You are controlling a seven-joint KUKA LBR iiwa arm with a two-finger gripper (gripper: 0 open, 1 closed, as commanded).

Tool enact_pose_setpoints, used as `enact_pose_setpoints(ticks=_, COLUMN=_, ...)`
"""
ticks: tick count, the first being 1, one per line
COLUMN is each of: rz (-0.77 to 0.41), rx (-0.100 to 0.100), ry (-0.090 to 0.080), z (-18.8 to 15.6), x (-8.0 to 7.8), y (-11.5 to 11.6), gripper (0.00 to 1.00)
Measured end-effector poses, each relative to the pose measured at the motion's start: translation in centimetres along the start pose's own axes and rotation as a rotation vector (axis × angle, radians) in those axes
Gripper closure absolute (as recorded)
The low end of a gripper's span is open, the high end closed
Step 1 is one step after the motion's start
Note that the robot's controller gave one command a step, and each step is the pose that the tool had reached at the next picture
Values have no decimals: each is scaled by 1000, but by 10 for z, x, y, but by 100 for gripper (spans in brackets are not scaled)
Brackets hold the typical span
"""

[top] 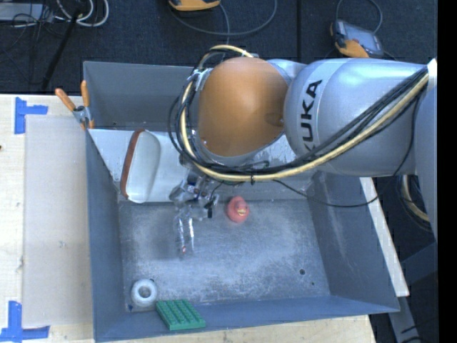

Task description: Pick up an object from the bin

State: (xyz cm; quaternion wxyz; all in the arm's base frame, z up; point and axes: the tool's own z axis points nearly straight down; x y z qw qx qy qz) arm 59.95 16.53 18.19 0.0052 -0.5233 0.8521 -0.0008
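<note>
The claw [186,241] is hanging low over a bare patch of the bin [285,263], pointing almost straight down beneath the arm's orange cover [239,106], a pose that is probably letting it come at things from above instead of scraping in sideways. Whether it is open or closed I cannot tell, as its tip is blending into the grey floor, and I am seeing nothing clearly gripped in it. The likeliest thing to pick is the small red ball [237,209], which is lying just beside the claw on the arm's side, apart from it and loose on the flat floor, so it is free to roll if nudged. Behind the claw a white dish [141,166] is leaning tilted against the sloping wall, offering an awkward edge. A roll of tape [144,291] and a green block [180,313] are sitting well apart from the claw, by the front wall
</note>
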Motion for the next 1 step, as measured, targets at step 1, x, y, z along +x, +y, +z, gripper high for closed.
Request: enact_pose_setpoints(ticks=1, rz=-32, rx=-3, ry=0, z=-69, x=-12, y=48, gripper=100)
